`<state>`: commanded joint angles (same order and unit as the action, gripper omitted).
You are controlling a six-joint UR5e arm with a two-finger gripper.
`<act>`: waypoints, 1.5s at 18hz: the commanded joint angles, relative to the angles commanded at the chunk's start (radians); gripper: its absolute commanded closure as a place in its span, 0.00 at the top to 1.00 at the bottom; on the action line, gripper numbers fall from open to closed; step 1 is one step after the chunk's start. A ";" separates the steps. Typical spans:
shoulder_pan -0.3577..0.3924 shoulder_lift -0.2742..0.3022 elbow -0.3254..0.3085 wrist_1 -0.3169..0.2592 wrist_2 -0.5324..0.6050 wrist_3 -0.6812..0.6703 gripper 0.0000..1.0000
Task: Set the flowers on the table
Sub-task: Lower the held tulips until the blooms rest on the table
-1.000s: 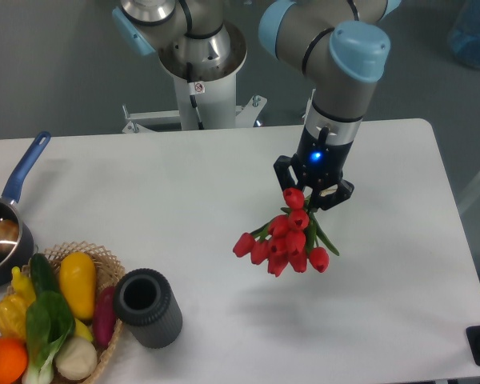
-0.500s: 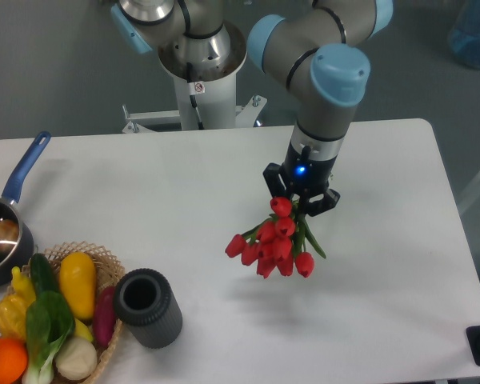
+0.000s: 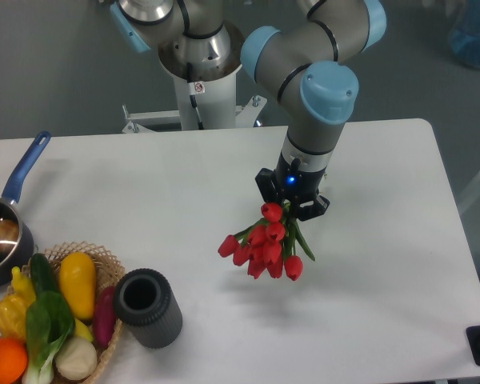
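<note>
Fixed camera: black two-finger gripper [image 3: 292, 205] clamped on stems of bunch of red tulips with green leaves [image 3: 262, 245], blooms hanging just below and to its left, above large white matte tabletop [image 3: 384, 264], shadow underneath. Dark ribbed cylinder [image 3: 148, 308], wicker basket of colourful vegetables [image 3: 52, 320], blue-handled saucepan [image 3: 8, 228] well off to left.

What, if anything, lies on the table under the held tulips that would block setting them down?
Nothing visible does. The pincer holds the flowers above a bare patch of the table. The dark cylinder and the wicker basket sit well off towards the near-left corner.
</note>
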<state>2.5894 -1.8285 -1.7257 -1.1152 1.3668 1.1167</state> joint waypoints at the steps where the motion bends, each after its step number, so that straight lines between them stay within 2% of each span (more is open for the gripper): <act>1: 0.000 0.000 -0.003 -0.002 0.000 0.000 0.26; 9: -0.002 -0.005 -0.011 -0.020 0.086 0.002 0.26; 15: -0.041 -0.032 -0.009 -0.021 0.176 0.005 0.26; 27: -0.055 -0.067 -0.008 -0.012 0.175 0.002 0.30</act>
<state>2.5341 -1.8960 -1.7334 -1.1275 1.5417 1.1183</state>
